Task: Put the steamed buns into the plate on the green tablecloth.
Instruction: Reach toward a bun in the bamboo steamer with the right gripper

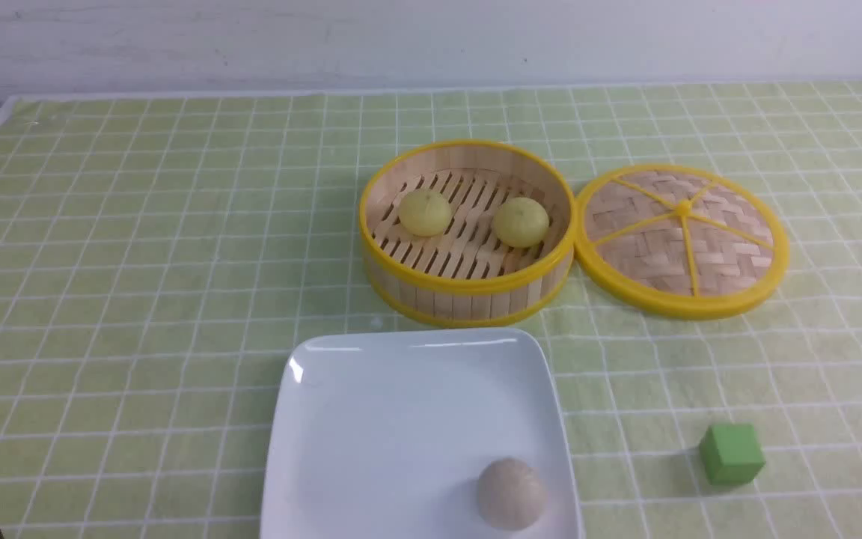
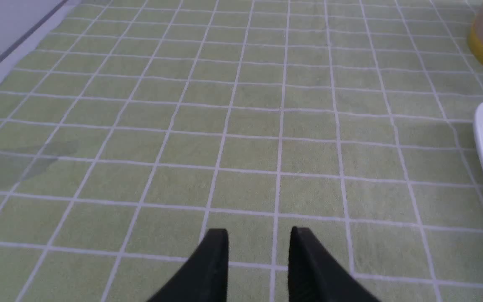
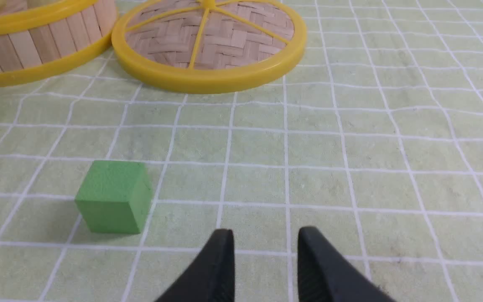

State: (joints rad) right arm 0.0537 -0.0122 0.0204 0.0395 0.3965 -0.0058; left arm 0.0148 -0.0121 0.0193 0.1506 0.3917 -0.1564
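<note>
Left steamed bun (image 1: 425,212) and right steamed bun (image 1: 521,221) sit apart in open steamer basket (image 1: 468,292), at far edge of plate (image 1: 401,434) on green tablecloth (image 1: 139,262). Judged light, soft, easily dented: pinch gently across dome's sides. Left hand (image 2: 259,231) low over bare cloth, narrowly parted, empty; right hand (image 3: 265,231) likewise, near green cube (image 3: 113,197).

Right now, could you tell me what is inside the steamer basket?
A left bun and a right bun, both yellow, sit apart on the floor of the basket. Its near wall hides the floor's front edge.
</note>
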